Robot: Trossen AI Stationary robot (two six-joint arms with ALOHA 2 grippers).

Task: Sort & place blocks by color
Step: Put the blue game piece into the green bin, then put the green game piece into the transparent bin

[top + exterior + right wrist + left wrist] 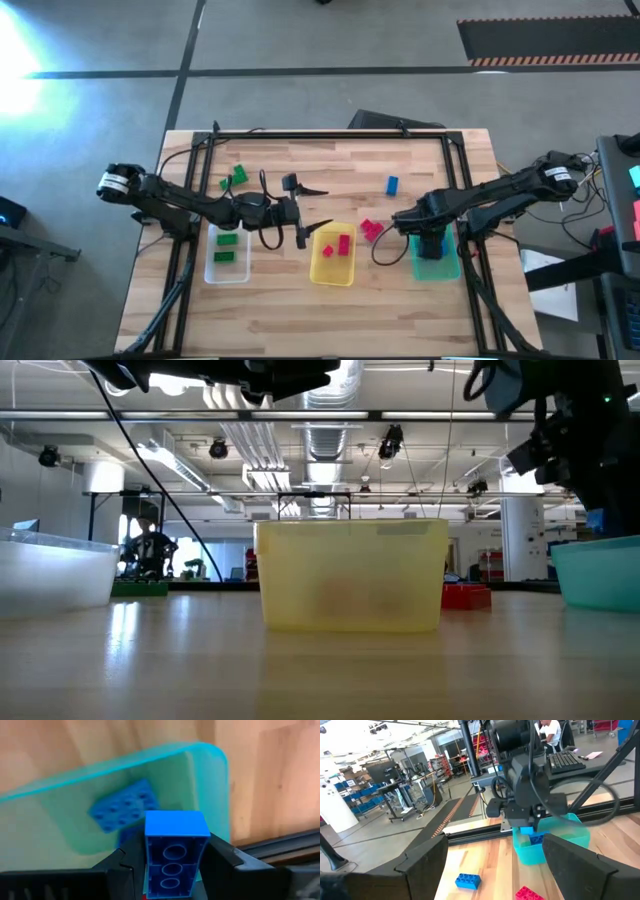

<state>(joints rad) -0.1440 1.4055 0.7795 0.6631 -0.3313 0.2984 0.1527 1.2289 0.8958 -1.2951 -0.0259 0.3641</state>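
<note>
My right gripper point(173, 865) hangs over the teal tray point(60, 830), shut on a blue block point(176, 851); other blue blocks point(122, 810) lie in that tray. My left gripper point(312, 211) is open and holds nothing, raised between the clear tray point(228, 268) and the yellow tray point(333, 272). Two green blocks point(226, 246) lie in the clear tray and two more point(235, 178) on the table behind it. Red blocks point(337, 246) lie in the yellow tray, and more red ones point(371, 229) on the table beside it. One blue block point(392, 184) rests on the table. My right gripper pinches the blue block between its two fingers point(122, 867), one on each long side point(148, 862). The fingers point down from above. The block is lifted clear above the teal tray point(555, 837), its hollow underside toward the wrist camera.
The three trays stand in a row along the middle of the table: clear on the left, yellow in the centre, teal point(437, 268) on the right. A black frame point(330, 133) runs around the table's edges. Bare wood lies toward the near edge point(320, 320).
</note>
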